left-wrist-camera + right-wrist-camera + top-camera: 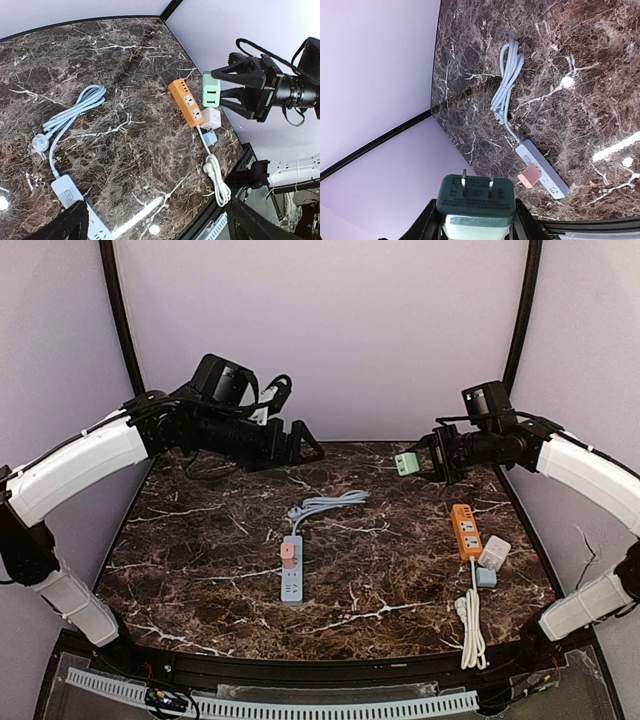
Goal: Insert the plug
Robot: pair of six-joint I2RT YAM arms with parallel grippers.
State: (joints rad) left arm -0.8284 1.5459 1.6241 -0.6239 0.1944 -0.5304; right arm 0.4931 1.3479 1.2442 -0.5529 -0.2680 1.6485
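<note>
My right gripper (418, 462) is shut on a green plug (405, 463), held high above the table's far right; in the right wrist view the green plug (475, 202) shows two prongs pointing away, and it also shows in the left wrist view (212, 90). A blue-grey power strip (291, 574) with a pink plug (288, 552) in it lies mid-table. An orange power strip (465, 530) lies on the right with a white plug (494, 553) beside its near end. My left gripper (305, 443) is open and empty, raised over the far left.
The blue-grey strip's coiled cable (325, 504) lies behind it. The orange strip's white cable (471, 625) is bundled near the front right edge. A small light-blue adapter (486, 577) sits beside the white plug. Black frame posts stand at both back corners.
</note>
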